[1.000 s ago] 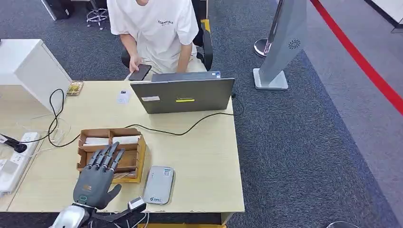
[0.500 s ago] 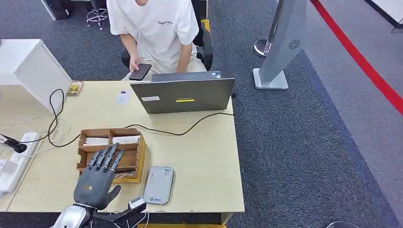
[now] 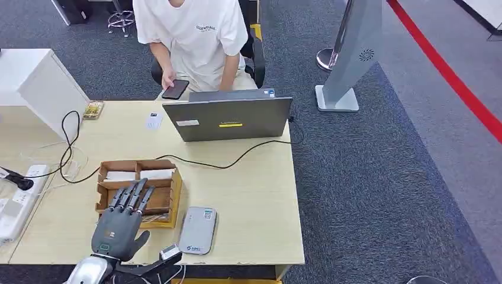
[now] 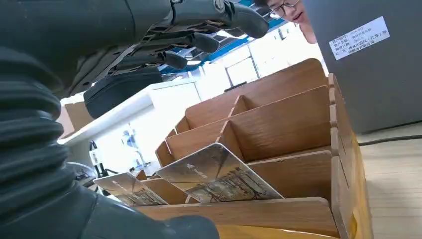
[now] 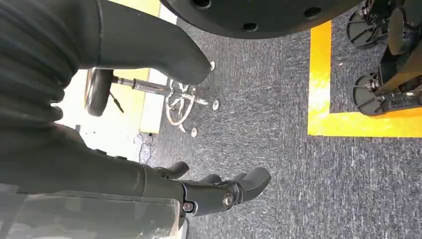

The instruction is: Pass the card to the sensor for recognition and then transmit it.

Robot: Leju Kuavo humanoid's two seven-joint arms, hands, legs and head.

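The left hand (image 3: 121, 228) hovers over the near edge of the wooden card box (image 3: 173, 204), fingers (image 3: 135, 195) spread and straight, holding nothing; from the left wrist view they hang above the box's compartments without touching. A card (image 4: 219, 174) leans tilted in a near compartment, a second card (image 4: 130, 188) beside it. The grey card reader (image 3: 198, 229) lies just right of the box, close to the table's near edge (image 3: 248, 260). Bare tabletop opens to the right of the reader, up to the black cable (image 3: 237, 161) and the laptop (image 3: 228, 118) at the far edge. The right hand (image 5: 219, 191) hangs over carpet, fingers seemingly open and extended, holding nothing, though the angle is poor
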